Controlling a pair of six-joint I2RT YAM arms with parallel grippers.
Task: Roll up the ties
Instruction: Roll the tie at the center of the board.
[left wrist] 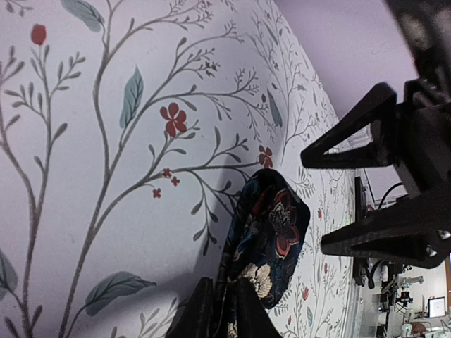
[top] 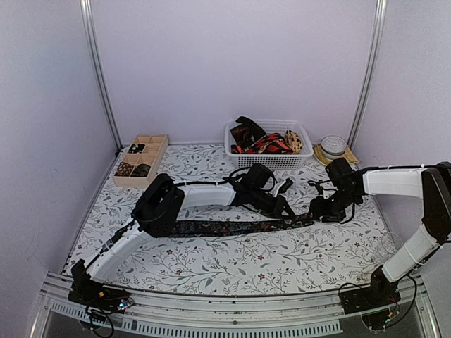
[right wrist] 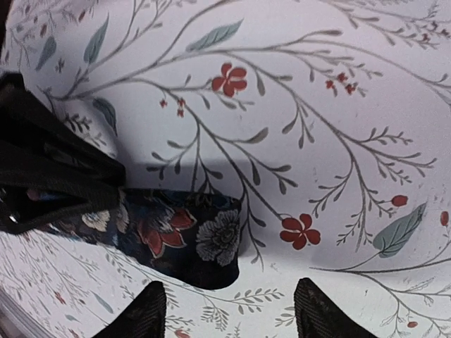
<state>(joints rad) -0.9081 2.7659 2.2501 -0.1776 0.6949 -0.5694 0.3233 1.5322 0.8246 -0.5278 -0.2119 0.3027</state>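
Dark floral tie [top: 225, 227] lay flat, stretched across the worktop [top: 232, 271]. Left gripper [left wrist: 220, 308] was clenched on it near its right-hand end. Right gripper [right wrist: 229, 310] was released, fingers [right wrist: 144, 313] spread wide over the tie's tip. More ties [top: 262, 142] were piled in the basket [top: 271, 163] at the back

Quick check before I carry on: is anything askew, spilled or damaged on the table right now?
Nothing looks spilled or damaged. The dark floral necktie lies stretched flat across the tablecloth. The only untidy spot is the loose ties heaped in the white mesh basket, where one dark tie humps above the rim.
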